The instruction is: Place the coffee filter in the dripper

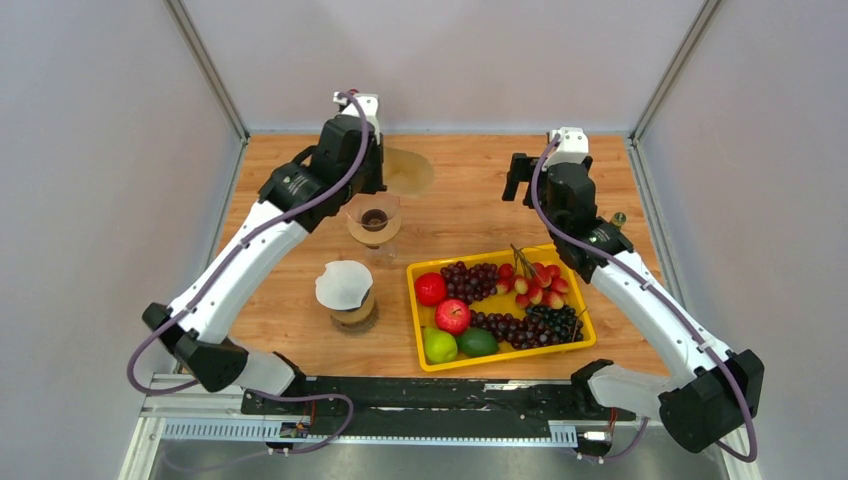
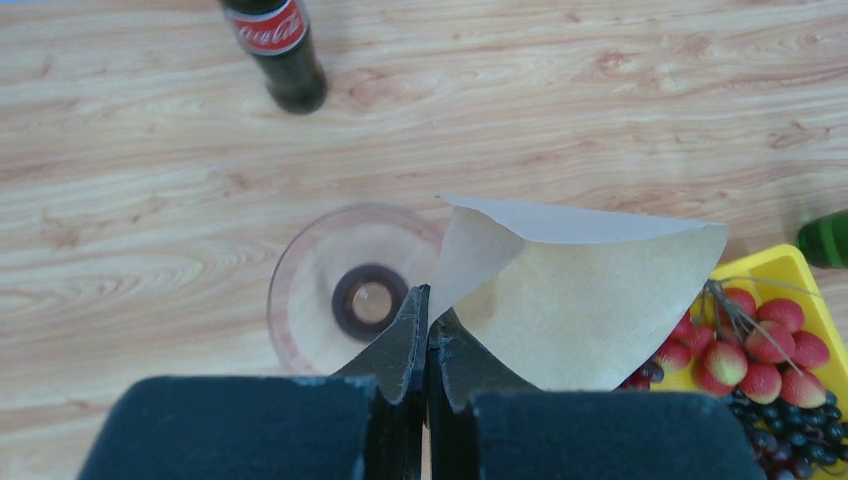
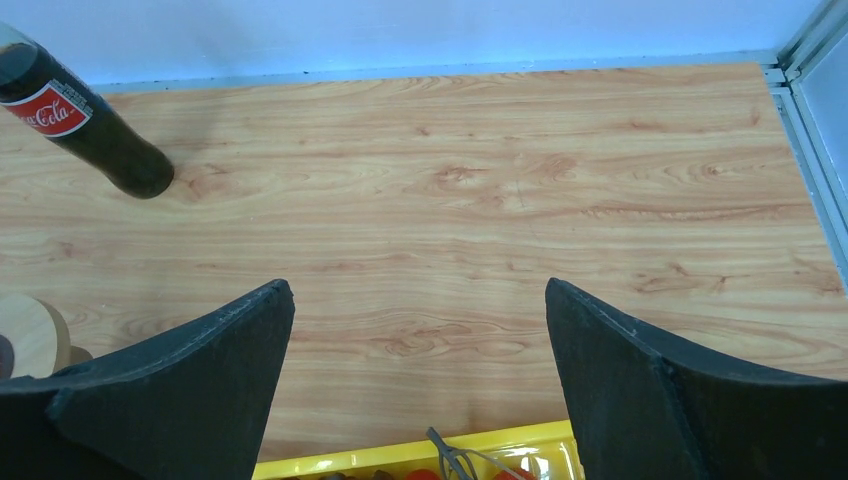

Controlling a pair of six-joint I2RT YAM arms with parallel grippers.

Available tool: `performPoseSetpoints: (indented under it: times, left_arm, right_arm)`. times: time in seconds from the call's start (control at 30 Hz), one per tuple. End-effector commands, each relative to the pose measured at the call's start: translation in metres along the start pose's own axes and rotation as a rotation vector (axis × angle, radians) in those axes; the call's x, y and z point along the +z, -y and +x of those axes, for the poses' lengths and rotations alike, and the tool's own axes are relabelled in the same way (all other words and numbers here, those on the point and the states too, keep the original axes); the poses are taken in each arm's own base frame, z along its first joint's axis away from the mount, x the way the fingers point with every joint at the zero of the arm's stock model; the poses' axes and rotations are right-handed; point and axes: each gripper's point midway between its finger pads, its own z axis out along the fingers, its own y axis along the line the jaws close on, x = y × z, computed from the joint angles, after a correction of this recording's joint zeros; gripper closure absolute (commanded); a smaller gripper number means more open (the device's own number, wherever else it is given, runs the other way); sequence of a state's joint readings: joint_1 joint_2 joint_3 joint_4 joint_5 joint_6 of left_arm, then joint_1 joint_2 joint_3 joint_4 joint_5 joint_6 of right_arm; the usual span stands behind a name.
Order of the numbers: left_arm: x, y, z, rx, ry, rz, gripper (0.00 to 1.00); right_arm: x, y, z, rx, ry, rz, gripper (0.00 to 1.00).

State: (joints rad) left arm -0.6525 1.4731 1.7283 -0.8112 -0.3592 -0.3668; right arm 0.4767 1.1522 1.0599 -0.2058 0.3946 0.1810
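The left tool (image 2: 427, 322) is clamped shut on the lower corner of a light brown paper coffee filter (image 2: 590, 300), which fans out up and to the right of the fingertips, one flap folded partly open. The clear glass cone dripper (image 2: 330, 285) with a dark ring at its centre stands upright on the wooden tabletop (image 1: 470, 200) just left of and beneath the tool. In the left wrist view the filter's near edge overlaps the dripper's right rim, but the paper is held above and beside the bowl, not seated in it. From above, the filter (image 1: 408, 172) shows on the far right side of the dripper (image 1: 374, 222).

The right tool (image 3: 418, 290) hangs well apart over bare tabletop with its jaws spread wide, holding nothing.

Nearer the arm bases, a white paper filter (image 1: 343, 284) sits on a brownish round stand (image 1: 357, 316). Just right of that is a yellow rectangular plastic tray (image 1: 505, 358) holding two red apples (image 1: 452, 316), two green fruits (image 1: 440, 345), dark grapes (image 1: 520, 325) and a bunch of small red-and-cream fruits (image 1: 535, 280).

A dark cola bottle with a red label (image 2: 280, 50) stands beyond the dripper. A green bottle (image 2: 825, 238) stands just beyond the tray's far corner.
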Motion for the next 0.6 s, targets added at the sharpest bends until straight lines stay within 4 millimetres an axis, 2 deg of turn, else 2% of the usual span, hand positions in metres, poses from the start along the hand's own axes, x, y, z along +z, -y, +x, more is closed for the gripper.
performPoseSetpoints:
  times: [0.0, 0.13, 0.27, 0.4, 0.47, 0.5, 0.57]
  left_arm:
    - [-0.028, -0.025, 0.021, -0.074, -0.043, -0.039, 0.99]
    - [-0.031, -0.037, 0.039, -0.128, -0.082, -0.035, 0.99]
    - [-0.025, -0.033, 0.048, -0.165, -0.123, 0.032, 0.99]
    - [-0.014, -0.040, 0.059, -0.176, -0.168, 0.006, 0.99]
    - [-0.009, -0.047, 0.062, -0.189, -0.177, -0.021, 0.95]
    - [-0.006, -0.048, 0.064, -0.192, -0.182, -0.027, 0.89]
    - [-0.003, -0.049, 0.067, -0.195, -0.192, -0.031, 0.82]
  right_arm:
    - [0.005, 0.001, -0.003, 0.033, 0.016, 0.001, 0.00]
    - [0.011, -0.001, 0.005, 0.034, -0.010, -0.020, 0.00]
    - [0.012, -0.003, 0.006, 0.040, -0.018, -0.040, 0.00]
    - [0.011, 0.000, 0.005, 0.045, -0.014, -0.034, 0.00]
    - [0.011, -0.001, 0.005, 0.044, -0.014, -0.037, 0.00]
    - [0.011, -0.001, 0.006, 0.045, -0.015, -0.037, 0.00]
    - [0.011, 0.000, 0.006, 0.044, -0.016, -0.036, 0.00]
